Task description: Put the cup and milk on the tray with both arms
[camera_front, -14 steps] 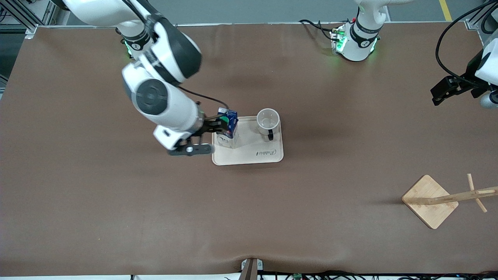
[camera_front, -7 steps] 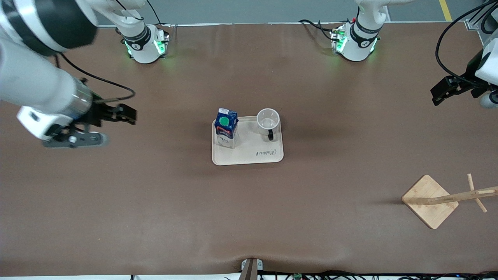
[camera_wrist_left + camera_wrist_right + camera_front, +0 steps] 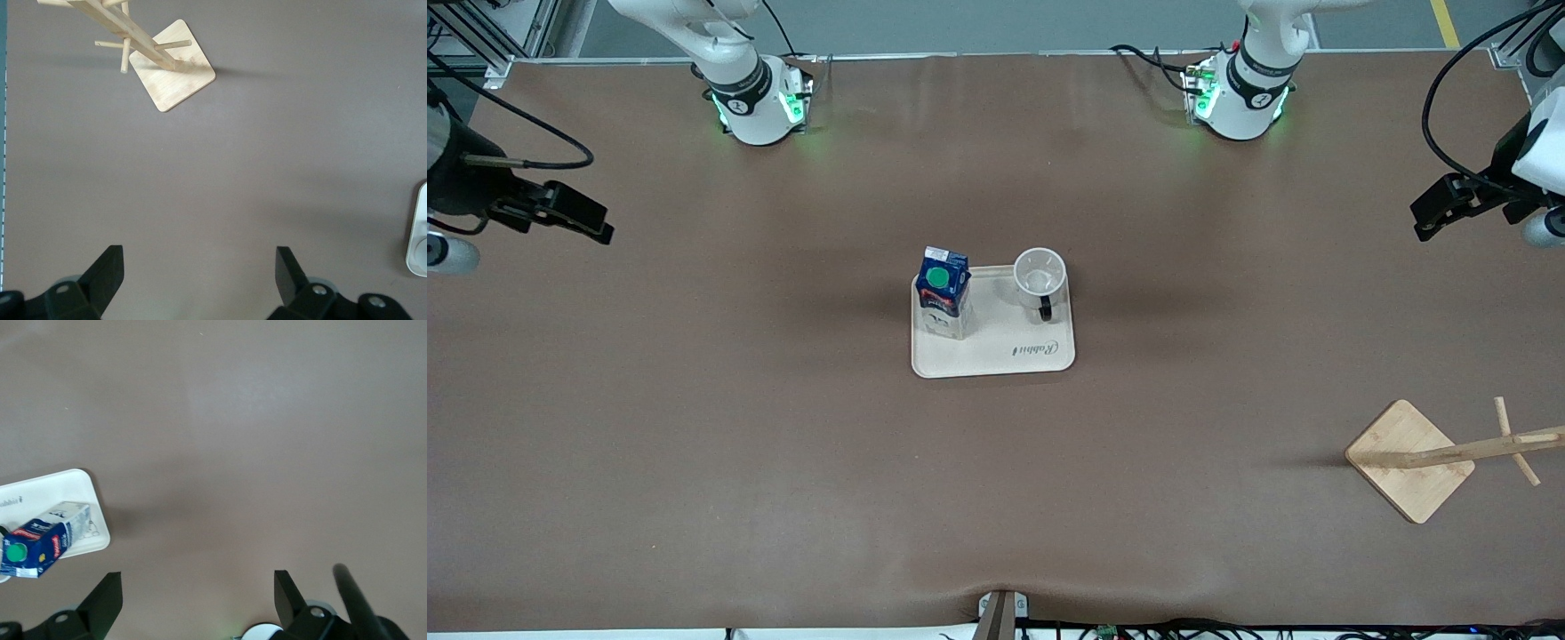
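The cream tray (image 3: 996, 356) lies mid-table. The dark-blue milk carton (image 3: 943, 292) with its green cap stands upright on the tray's corner toward the right arm's end. The white cup (image 3: 1040, 276) with a black handle stands upright on the tray beside the carton. My right gripper (image 3: 587, 222) is open and empty, raised over the right arm's end of the table; its wrist view shows the carton (image 3: 41, 540) and a tray corner (image 3: 87, 490). My left gripper (image 3: 1427, 222) is open and empty over the left arm's end; its wrist view shows a tray edge (image 3: 419, 233).
A bamboo stand with a square base (image 3: 1409, 460) and a pegged pole (image 3: 1485, 447) sits near the left arm's end, nearer the front camera; it also shows in the left wrist view (image 3: 172, 64). Green-lit arm bases (image 3: 756, 102) (image 3: 1236, 98) stand along the table's back edge.
My right gripper let go of the milk carton, left it standing on the tray, and pulled back to the right arm's end of the table. The left arm has not moved.
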Robot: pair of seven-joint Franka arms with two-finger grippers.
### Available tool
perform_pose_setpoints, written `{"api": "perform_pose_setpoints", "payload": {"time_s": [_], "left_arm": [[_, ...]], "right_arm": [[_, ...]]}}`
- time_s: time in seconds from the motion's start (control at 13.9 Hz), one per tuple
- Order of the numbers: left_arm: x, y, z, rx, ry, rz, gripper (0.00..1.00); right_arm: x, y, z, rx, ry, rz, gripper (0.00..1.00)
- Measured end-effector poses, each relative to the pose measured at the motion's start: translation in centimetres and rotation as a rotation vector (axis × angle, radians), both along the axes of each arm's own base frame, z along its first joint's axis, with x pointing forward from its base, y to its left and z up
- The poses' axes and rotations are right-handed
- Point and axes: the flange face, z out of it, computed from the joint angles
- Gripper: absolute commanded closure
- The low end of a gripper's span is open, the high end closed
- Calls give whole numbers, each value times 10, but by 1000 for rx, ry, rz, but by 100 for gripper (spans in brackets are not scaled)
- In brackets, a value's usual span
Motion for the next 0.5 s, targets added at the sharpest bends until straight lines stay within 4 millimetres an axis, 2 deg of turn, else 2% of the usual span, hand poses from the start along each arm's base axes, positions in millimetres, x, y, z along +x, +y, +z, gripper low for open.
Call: {"api": "perform_pose_setpoints", "payload": {"time_s": [0.36, 0.5], "left_arm": [[0, 0, 0, 0, 0, 0, 0], [0, 0, 0, 0, 0, 0, 0]], "right_arm": [[-37, -67, -4, 6, -16, 24, 0], [-51, -72, -2, 13, -14, 30, 0]]}}
